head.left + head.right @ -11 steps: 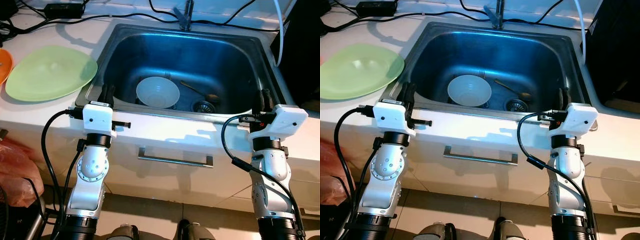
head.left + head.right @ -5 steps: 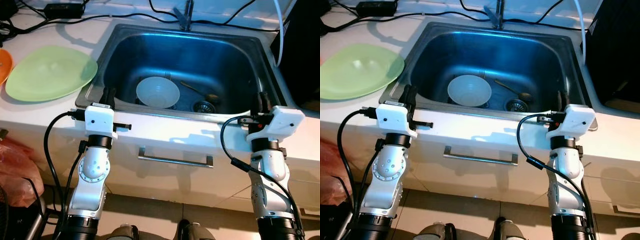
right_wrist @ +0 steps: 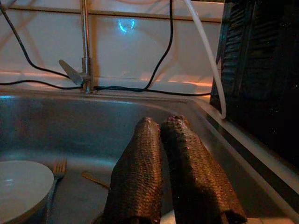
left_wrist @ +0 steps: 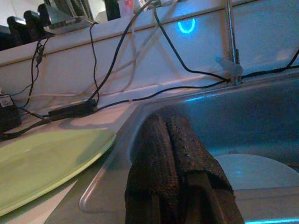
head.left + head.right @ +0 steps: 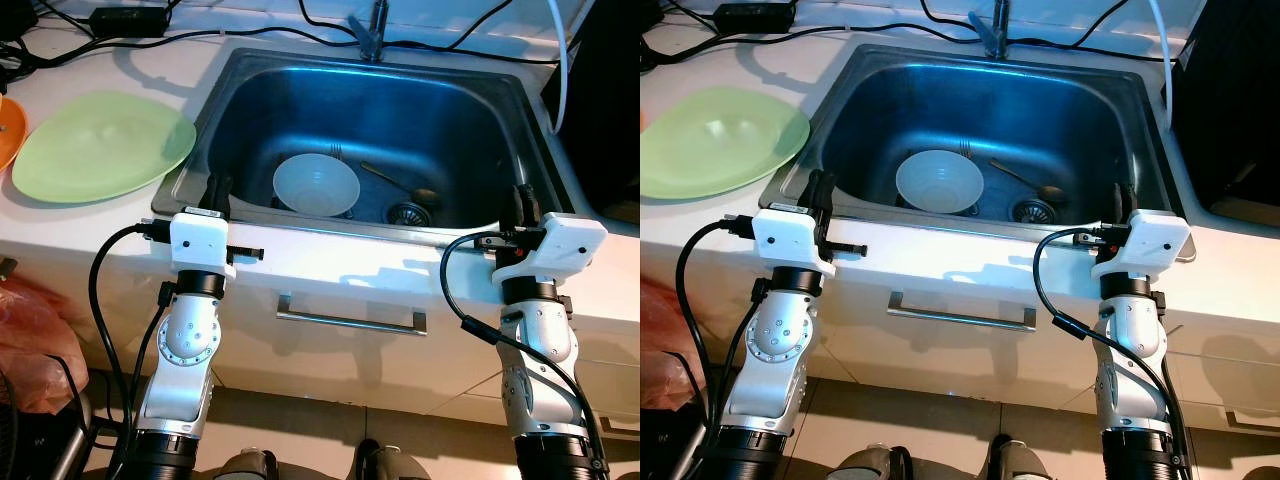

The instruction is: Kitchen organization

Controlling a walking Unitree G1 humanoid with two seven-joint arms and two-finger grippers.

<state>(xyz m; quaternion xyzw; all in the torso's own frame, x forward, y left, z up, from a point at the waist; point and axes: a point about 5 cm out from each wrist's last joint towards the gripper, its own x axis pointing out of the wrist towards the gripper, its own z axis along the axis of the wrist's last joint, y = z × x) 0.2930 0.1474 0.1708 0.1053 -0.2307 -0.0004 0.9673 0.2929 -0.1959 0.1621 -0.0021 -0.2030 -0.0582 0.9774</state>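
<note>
Both silver arms rise from below with forearms near upright, wrists bent forward so the claws point across the front rim of the stainless steel sink [image 5: 530, 120].

Left claw [image 5: 216, 190]: at the sink's front-left corner, over the rim, fingers pressed together and gripping nothing. In the left wrist view the two textured black fingers [image 4: 180, 154] lie side by side with no gap, aimed into the basin.

Right claw [image 5: 521, 203]: at the sink's front-right corner, over the rim. Fingers [image 3: 140, 172] likewise together, empty, pointing toward the back wall of the basin.

In the sink: a round white bowl [image 5: 316, 184] sits on the basin floor, left of centre, upright. A fork [image 5: 335, 152] lies along the bowl's right side, its tines showing behind the bowl, touching or nearly touching the bowl's edge; cannot tell which. A long-handled spoon [image 5: 400, 184] lies to the bowl's right, near the round drain [image 5: 408, 212]. Chrome tap [image 5: 372, 28] stands at the back rim.

White tabletop [image 5: 60, 80] left of the sink carries a large pale green plate [image 5: 103, 146], just beside the sink edge. Black cables [image 5: 250, 35] run along the back. Below the sink, a white drawer front with a metal bar handle [image 5: 350, 320].
</note>
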